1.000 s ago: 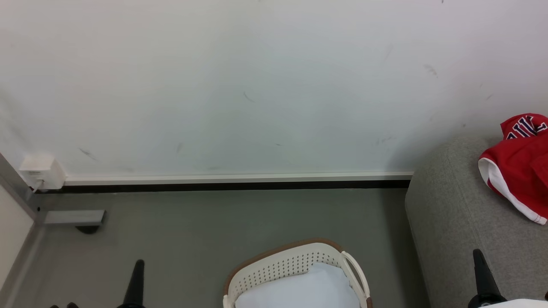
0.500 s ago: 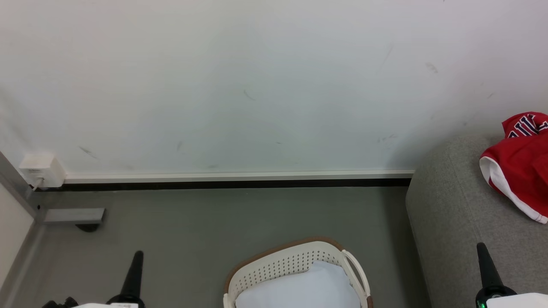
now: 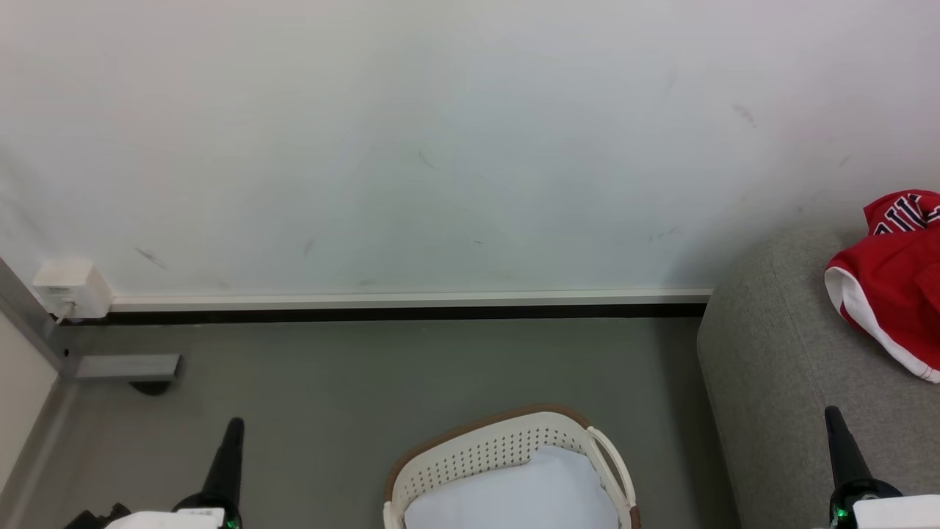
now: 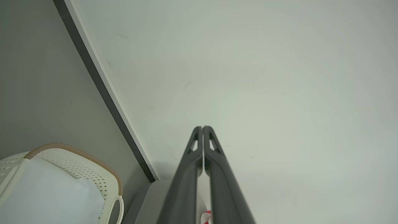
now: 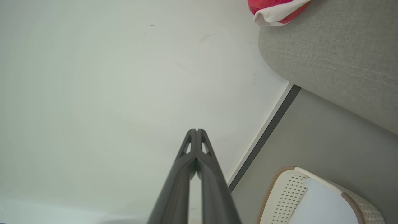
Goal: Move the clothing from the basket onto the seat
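Note:
The red clothing (image 3: pixel 897 283) with white trim lies on the grey seat (image 3: pixel 778 367) at the right edge of the head view, and its hem (image 5: pixel 275 11) shows on the seat (image 5: pixel 329 56) in the right wrist view. The cream basket (image 3: pixel 507 455) stands on the floor at bottom centre, with a plain white cloth (image 3: pixel 514 496) inside. My left gripper (image 3: pixel 233 426) is shut and empty at the lower left, left of the basket. My right gripper (image 3: pixel 832 414) is shut and empty over the seat's front. Both wrist views show the fingertips pressed together, left gripper (image 4: pixel 202 127), right gripper (image 5: pixel 196 130).
A white wall with a white-and-black skirting (image 3: pixel 404 307) runs behind the grey floor (image 3: pixel 367 382). A white socket box (image 3: pixel 72 290) and a grey metal foot (image 3: pixel 128 367) sit at the left. The basket (image 4: pixel 77 174) and basket (image 5: pixel 295 193) show in both wrist views.
Both grippers have risen a little higher in the head view, with more of the wrists showing. The camera has shifted slightly. The clothing and basket have not moved.

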Robot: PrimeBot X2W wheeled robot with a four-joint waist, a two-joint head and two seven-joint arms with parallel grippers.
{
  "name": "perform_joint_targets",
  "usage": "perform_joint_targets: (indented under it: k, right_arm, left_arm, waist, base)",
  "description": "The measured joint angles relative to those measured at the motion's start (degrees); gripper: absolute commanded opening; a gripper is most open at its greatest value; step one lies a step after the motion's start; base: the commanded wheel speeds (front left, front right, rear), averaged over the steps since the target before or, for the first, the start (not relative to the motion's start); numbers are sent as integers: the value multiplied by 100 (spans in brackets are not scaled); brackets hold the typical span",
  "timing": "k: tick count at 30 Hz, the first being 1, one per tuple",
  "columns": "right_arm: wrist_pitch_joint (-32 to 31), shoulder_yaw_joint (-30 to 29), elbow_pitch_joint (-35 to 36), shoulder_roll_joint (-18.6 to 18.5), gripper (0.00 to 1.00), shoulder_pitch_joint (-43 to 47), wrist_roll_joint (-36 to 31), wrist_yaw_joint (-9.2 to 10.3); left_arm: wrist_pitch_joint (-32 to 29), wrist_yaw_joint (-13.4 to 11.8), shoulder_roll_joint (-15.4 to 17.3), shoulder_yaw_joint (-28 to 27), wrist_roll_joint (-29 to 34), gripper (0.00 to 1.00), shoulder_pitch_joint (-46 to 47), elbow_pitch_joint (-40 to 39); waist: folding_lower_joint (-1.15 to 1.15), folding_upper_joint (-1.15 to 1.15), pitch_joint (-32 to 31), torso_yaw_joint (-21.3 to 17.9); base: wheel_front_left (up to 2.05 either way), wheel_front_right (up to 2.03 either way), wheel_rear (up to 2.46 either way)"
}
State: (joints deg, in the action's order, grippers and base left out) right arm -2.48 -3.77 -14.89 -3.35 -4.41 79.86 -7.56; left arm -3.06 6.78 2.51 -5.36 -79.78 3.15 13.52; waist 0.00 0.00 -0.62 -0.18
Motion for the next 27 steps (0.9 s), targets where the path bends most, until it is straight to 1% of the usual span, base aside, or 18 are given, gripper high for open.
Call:
perform_joint_targets:
  k: [27]
  right_arm:
    - [-302, -174, 66, 1, 0, -131, 1124, 1]
  left_arm:
    - [-305, 49, 12, -102, -1090, 0, 248, 47]
  waist:
    - [0, 0, 69, 15]
  base:
    - [0, 0, 0]
